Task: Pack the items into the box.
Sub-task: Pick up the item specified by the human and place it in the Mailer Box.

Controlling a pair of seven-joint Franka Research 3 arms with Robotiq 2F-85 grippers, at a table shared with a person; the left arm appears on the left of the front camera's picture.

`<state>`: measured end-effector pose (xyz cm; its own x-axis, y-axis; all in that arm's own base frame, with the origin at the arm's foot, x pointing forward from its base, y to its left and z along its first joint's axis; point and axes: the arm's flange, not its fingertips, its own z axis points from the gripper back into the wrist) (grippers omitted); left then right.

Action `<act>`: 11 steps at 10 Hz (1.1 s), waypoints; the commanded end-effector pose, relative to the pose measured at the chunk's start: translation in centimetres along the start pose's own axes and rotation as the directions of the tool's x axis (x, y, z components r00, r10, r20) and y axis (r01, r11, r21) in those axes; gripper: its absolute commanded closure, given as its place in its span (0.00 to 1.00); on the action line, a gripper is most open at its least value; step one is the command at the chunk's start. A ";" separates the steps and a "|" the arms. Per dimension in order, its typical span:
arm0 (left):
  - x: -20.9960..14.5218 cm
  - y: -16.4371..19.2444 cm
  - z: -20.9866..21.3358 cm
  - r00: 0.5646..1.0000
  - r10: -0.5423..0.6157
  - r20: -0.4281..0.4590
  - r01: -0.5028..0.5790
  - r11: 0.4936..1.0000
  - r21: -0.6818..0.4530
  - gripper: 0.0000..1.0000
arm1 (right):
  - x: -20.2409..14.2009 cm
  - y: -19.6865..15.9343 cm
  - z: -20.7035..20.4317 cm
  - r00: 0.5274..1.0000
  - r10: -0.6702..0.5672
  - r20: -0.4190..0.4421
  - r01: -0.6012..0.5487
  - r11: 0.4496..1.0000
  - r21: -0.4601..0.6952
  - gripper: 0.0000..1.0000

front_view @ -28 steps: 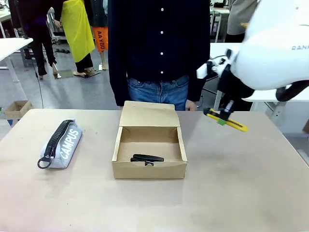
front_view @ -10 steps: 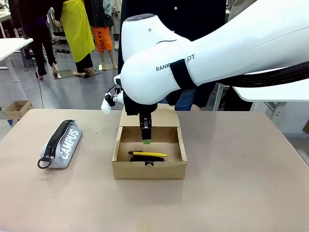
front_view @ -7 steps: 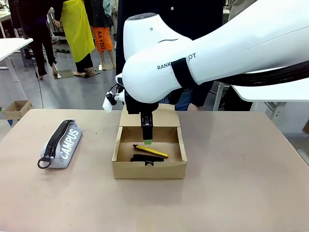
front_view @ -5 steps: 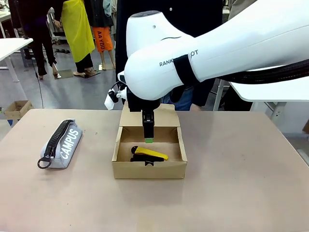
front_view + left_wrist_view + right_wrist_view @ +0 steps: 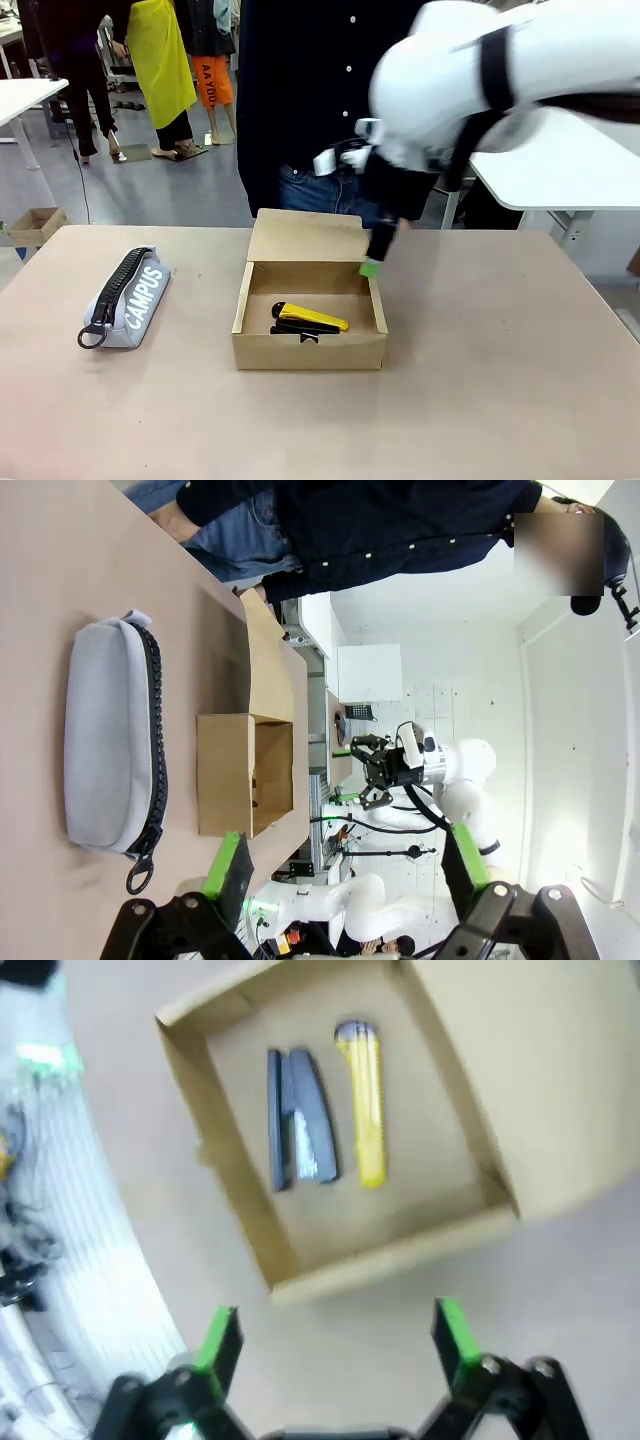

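The brown cardboard box (image 5: 310,345) stands mid-table with its lid flap up. Inside lie the yellow-and-black utility knife (image 5: 312,317) and a flat black object (image 5: 305,328) beside it. The right wrist view looks down on the box (image 5: 250,1220), the knife (image 5: 364,1100) and the black object (image 5: 300,1120) side by side. My right gripper (image 5: 372,266) hovers above the box's right rear corner, open and empty; its green pads (image 5: 455,1328) stand wide apart. My left gripper (image 5: 345,865) is open and empty, held away from the box (image 5: 225,775).
A grey zipped CAMPUS pencil case (image 5: 128,296) lies on the table's left part, also in the left wrist view (image 5: 108,750). A person in a dark shirt and jeans (image 5: 310,120) stands at the far edge behind the box.
My right gripper let go of the utility knife, which now lies in the box beside the black object. The arm has lifted and swung to the right, away from over the box.
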<state>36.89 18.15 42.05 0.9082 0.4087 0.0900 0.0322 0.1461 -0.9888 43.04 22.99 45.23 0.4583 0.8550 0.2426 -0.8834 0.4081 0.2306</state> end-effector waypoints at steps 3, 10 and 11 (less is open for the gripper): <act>-0.1 -0.2 0.0 1.000 -0.009 -0.001 0.009 1.000 -0.017 0.00 | -16.9 -3.9 1.3 0.706 -0.607 0.366 0.347 0.746 0.568 0.00; -0.1 -0.2 0.0 1.000 -0.009 -0.001 0.009 1.000 -0.017 0.00 | -23.1 -4.6 0.3 0.760 -0.591 0.269 0.369 0.734 0.571 0.00; -0.1 -0.2 0.0 1.000 -0.009 -0.001 0.009 1.000 -0.017 0.00 | -23.1 -4.6 0.3 0.760 -0.591 0.269 0.369 0.734 0.571 0.00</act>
<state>36.89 18.13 42.04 0.9085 0.4082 0.0896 0.0321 0.1457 -0.9888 36.46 2.24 39.15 0.8911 0.3283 0.3132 -0.4330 0.4087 0.8034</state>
